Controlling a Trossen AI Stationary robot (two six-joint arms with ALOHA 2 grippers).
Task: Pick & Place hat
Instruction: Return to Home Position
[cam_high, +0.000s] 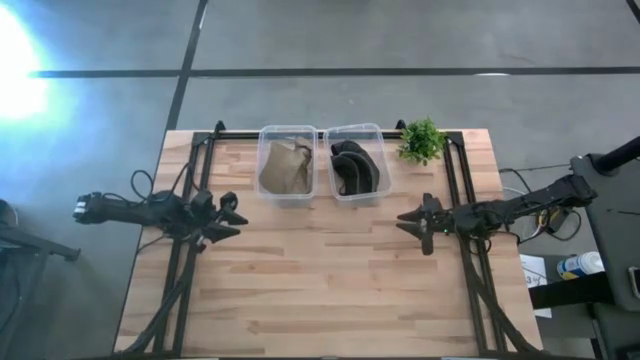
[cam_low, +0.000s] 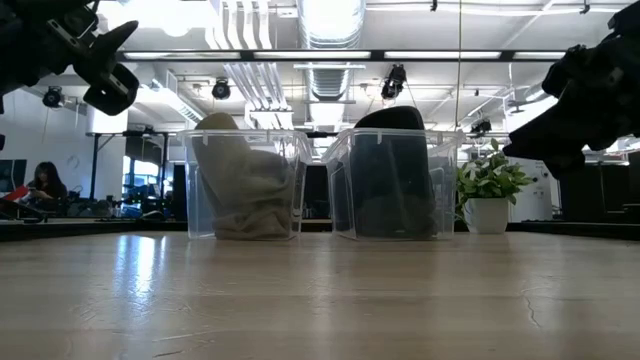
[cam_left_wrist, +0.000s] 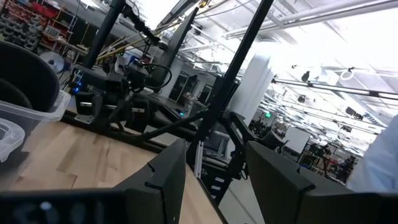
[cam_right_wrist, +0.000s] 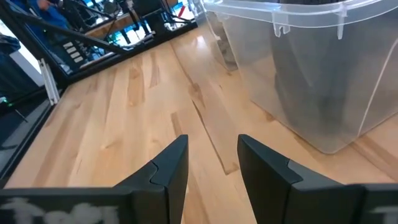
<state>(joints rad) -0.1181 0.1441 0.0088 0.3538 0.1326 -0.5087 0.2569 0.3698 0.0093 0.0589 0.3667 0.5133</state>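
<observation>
Two clear plastic bins stand side by side at the table's far edge. The left bin (cam_high: 287, 165) holds a tan hat (cam_high: 285, 167) (cam_low: 243, 188). The right bin (cam_high: 357, 163) holds a black hat (cam_high: 350, 168) (cam_low: 390, 175). My left gripper (cam_high: 232, 217) hovers open over the table's left side, in front of the tan bin and to its left. My right gripper (cam_high: 415, 224) hovers open on the right, in front of the black bin (cam_right_wrist: 323, 68). Neither holds anything.
A small potted plant (cam_high: 421, 141) stands at the far right corner, beside the black bin. Black frame rails (cam_high: 195, 190) run along the left and right sides of the table. The wooden table top (cam_high: 320, 280) in front of the bins is bare.
</observation>
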